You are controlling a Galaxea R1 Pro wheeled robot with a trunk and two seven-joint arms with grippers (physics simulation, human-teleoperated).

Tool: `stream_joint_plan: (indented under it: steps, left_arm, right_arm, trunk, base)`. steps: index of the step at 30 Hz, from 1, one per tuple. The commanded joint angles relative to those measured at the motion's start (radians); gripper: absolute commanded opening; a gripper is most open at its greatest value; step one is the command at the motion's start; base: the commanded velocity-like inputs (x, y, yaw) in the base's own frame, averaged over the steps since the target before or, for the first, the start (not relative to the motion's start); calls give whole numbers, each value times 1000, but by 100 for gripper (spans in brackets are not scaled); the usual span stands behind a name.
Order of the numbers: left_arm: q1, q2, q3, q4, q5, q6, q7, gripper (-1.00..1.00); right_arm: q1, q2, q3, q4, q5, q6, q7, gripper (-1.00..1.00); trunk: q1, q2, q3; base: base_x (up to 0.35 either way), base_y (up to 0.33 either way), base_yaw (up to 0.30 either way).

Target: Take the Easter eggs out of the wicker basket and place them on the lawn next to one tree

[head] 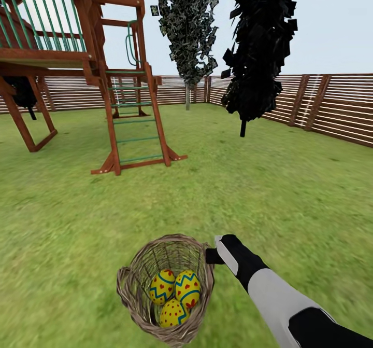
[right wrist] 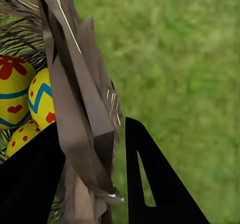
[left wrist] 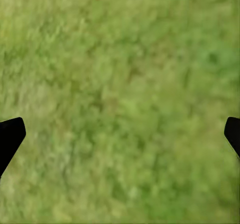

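Pinching the basket rim with my right claw – left claw spread over grass; if I tug, eggs may spill out

We find the three Easter eggs in the wicker basket on the near lawn, our right claw at its right rim, the play frame far left.
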Motion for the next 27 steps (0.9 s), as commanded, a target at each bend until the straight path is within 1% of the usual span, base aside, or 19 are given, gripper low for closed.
stream_joint_plan:
  steps: [1, 5, 9, 12, 20, 27]
  left_arm:
    - [-1, 0, 3, 1, -10, -5, 2, 100]
    - [-1, 0, 3, 1, -10, -5, 2, 100]
    - [-1, 0, 3, 1, -10, -5, 2, 100]
    - [-1, 0, 3, 1, -10, -4, 2, 100]
    - [-1, 0, 3, 1, -10, -4, 2, 100]
    - [-1, 0, 3, 1, -10, -5, 2, 100]
  right_arm:
    - [-1, -1, 5, -2, -19, 1, -9, -100]
    - [-1, -1, 5, -2, -19, 1, -9, -100]
    - [-1, -1, 5, -2, -19, 1, -9, -100]
    - [-1, -1, 5, -2, -19, 1, -9, -100]
    - [-1, 0, 5, -2, -19, 1, -9, -100]
    - [-1, -1, 5, -2, -19, 1, -9, -100]
  trunk:
    - [1, 0, -1]
    - [1, 0, 0]
    - [1, 0, 2]
    - [1, 0, 4]
    - [1, 0, 5]
    - [1, 0, 8]
  base:
    - [337, 0, 0]
    - [337, 0, -30]
    - [336, 59, -192]
    - [327, 146, -180]
    - [316, 176, -32]
    - [313, 176, -138]
